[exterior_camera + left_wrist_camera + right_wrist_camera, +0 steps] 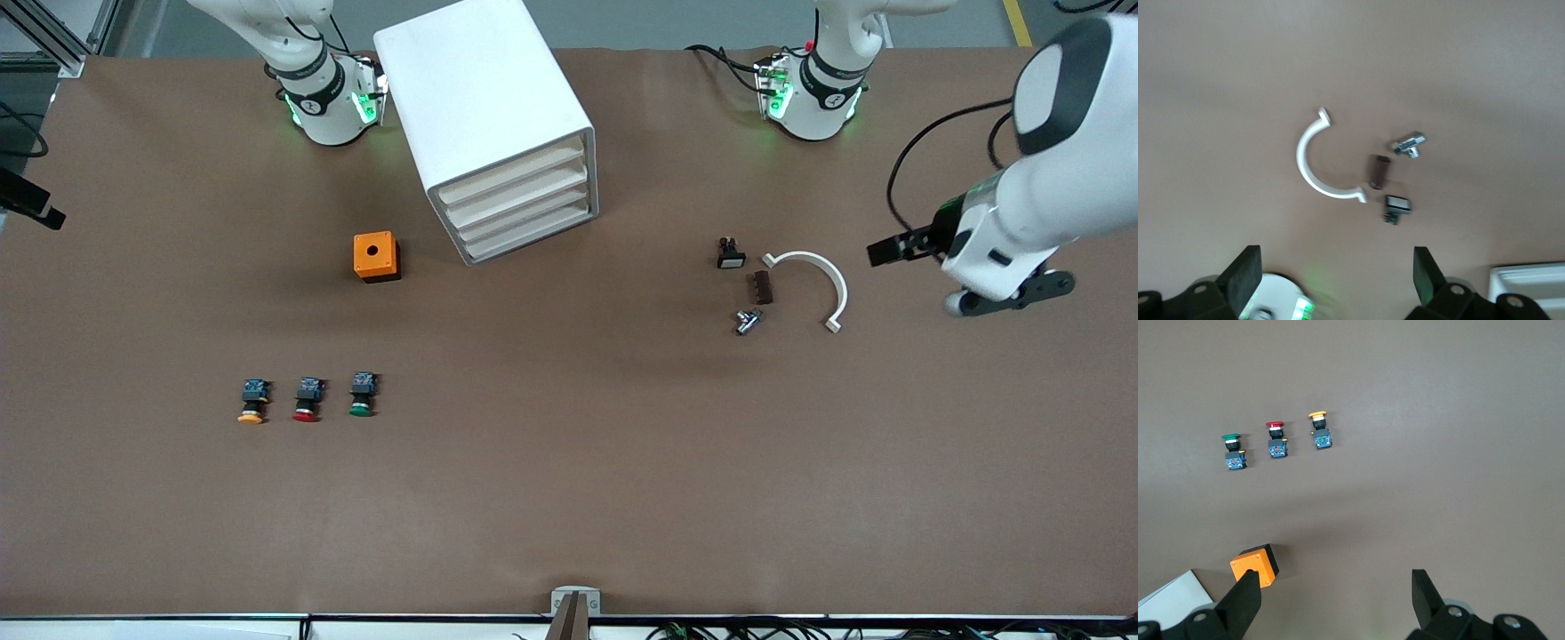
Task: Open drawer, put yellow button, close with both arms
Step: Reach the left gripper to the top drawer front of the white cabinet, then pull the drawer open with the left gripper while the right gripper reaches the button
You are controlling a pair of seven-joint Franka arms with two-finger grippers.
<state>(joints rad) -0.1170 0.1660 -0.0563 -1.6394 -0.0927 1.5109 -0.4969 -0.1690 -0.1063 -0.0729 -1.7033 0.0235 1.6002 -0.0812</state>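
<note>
The white cabinet [484,98] stands between the two arm bases, and its uppermost drawer [511,173] is shut like the three below it. The yellow button [252,402] lies on the table near the front camera, toward the right arm's end; it also shows in the right wrist view [1319,430]. My right gripper [1336,587] is open and empty, high over the table near the orange box; its fingers show at the left edge of the front view. My left gripper [1013,298] is open and empty [1338,267], up over the left arm's end of the table.
A red button [307,400] and a green button [362,396] lie beside the yellow one. An orange box [376,256] sits near the cabinet. A white curved clamp [813,284], a brown piece [763,287], a metal fitting [749,320] and a small black switch [730,253] lie toward the left arm's end.
</note>
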